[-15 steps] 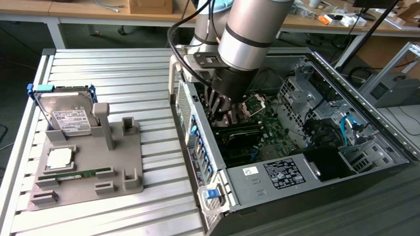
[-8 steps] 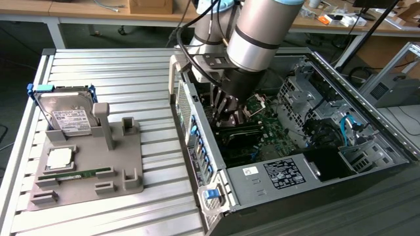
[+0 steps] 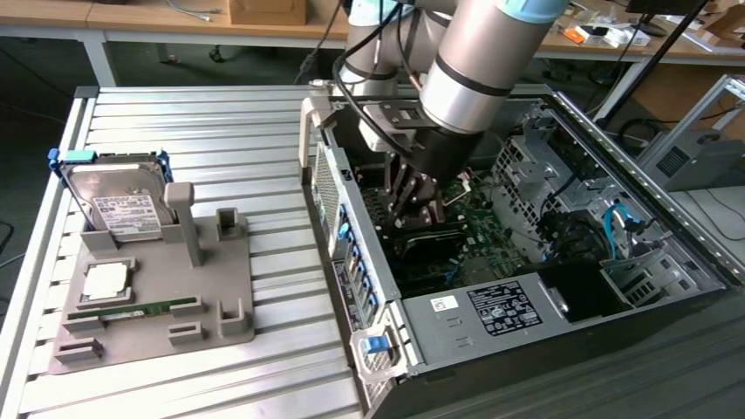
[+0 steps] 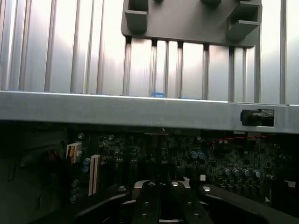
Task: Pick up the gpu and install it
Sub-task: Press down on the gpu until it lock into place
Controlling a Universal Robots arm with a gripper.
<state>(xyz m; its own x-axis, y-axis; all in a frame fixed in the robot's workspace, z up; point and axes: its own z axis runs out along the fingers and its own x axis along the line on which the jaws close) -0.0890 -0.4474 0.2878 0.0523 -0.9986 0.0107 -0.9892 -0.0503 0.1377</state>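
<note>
1. I've got the arm reaching down into the open PC case (image 3: pixel 547 262), which lies on its side at the exterior view's right.
2. Gripper (image 3: pixel 417 199) is low over the motherboard (image 3: pixel 483 231); the jaws are drawn together. In the wrist view the black fingers (image 4: pixel 149 200) sit close, almost meeting.
3. The gpu (image 3: pixel 421 237) reads as a dark flat card just under the fingertips, down at the board. The fingers don't clamp it; I can't tell whether they touch it.
4. Work surface is a ribbed silver metal table (image 3: pixel 209 131); its slats also run behind the case wall (image 4: pixel 140 109) in the wrist view.
5. On the exterior view's left a grey fixture tray (image 3: pixel 227 301) sits on the table. It holds a silver hard drive (image 3: pixel 117 205) standing tilted in a blue frame, a square silver chip (image 3: pixel 105 279) and a narrow green memory stick (image 3: pixel 140 308).
6. Room: wooden benches (image 3: pixel 152 17) along the back with a cardboard box (image 3: pixel 268 10) and clutter; grey equipment (image 3: pixel 699 157) beside the case at far right.
</note>
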